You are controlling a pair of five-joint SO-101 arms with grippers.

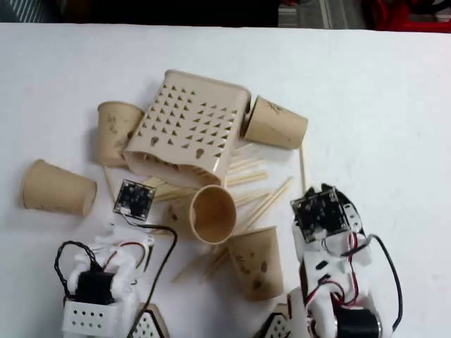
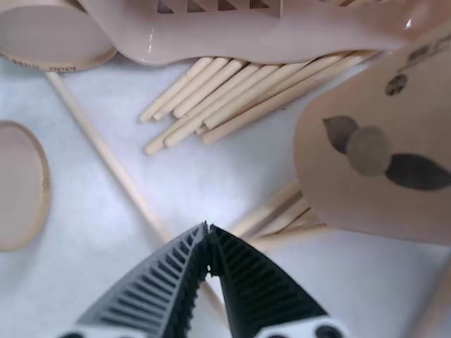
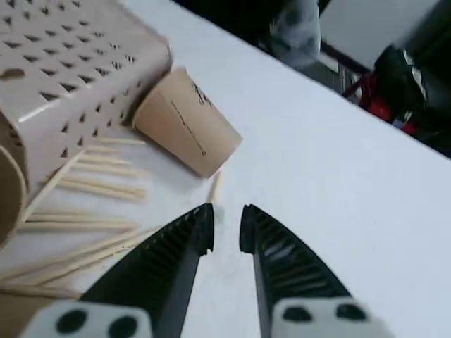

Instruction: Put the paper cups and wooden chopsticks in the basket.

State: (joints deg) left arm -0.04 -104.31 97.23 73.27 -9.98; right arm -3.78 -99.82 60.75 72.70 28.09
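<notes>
wooden chopsticks (image 2: 239, 95) lie just ahead of the closed left claw (image 2: 208, 236); right claw (image 3: 225, 227) stands slightly apart.

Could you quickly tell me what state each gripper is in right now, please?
Left gripper: closed, nothing visibly held.
Right gripper: open, empty.

A beige perforated plastic basket (image 1: 190, 130) lies tipped over on the white counter (image 1: 373, 91), resting on scattered pale wooden chopsticks (image 1: 248, 179). Five tan paper cups (image 1: 56, 189) surround it, and two of them touch its sides.
</notes>
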